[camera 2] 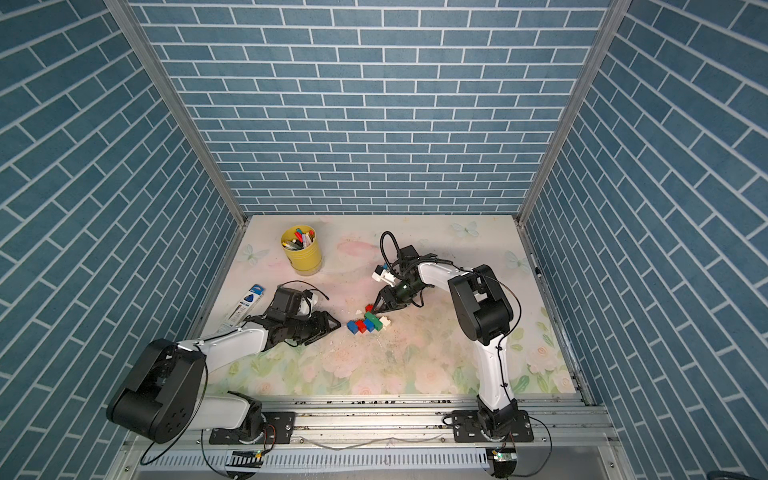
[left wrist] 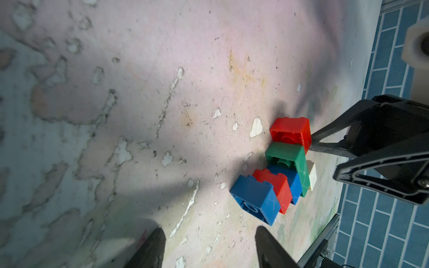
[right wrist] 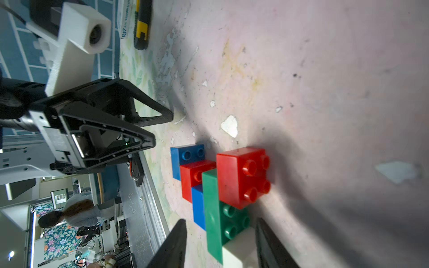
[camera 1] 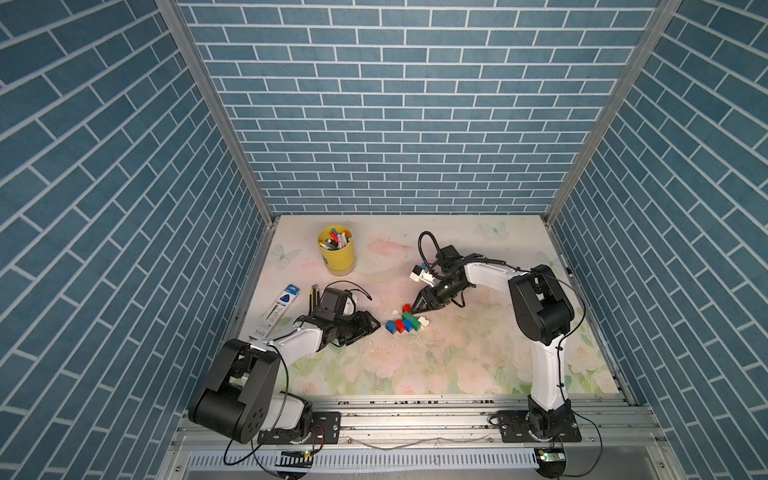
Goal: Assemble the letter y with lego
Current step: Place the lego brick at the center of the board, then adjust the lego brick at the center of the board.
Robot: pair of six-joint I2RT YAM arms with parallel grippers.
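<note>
Near the middle of the floral-printed table top (camera 1: pixel 478 365), between the two arms, the letter y (camera 1: pixel 408 321) is seen lying flat, its studs turned sideways rather than upward. Six studded plastic bricks are joined in steps. The tail is formed by the outer blue square plastic brick (right wrist: pixel 186 154), the tail's red square plastic brick (right wrist: pixel 193 176) and the inner blue square plastic brick (right wrist: pixel 198 208). The middle is formed by the long green rectangular plastic brick (right wrist: pixel 211 204). The arms are formed by the arm's red square plastic brick (right wrist: pixel 239 176) and the white square plastic brick (right wrist: pixel 239 253).

The black right gripper (right wrist: pixel 221 220) is held low at the white-and-green end. Its fingers are parted and straddle that end, and a gap is visible between one finger (right wrist: pixel 176 243) and the green brick, so no clamping is shown.

The black left gripper (camera 1: pixel 376 326) is placed just beside the outer blue brick but apart from it. Its fingers are spread with nothing between them, as is also seen in the left wrist view (left wrist: pixel 209 232).

Well apart from the bricks, a yellow cylindrical cup of markers (camera 1: pixel 336 251) stands toward the back of the table, and a flat packet of pens (camera 1: pixel 276 309) lies near the table's left edge.
</note>
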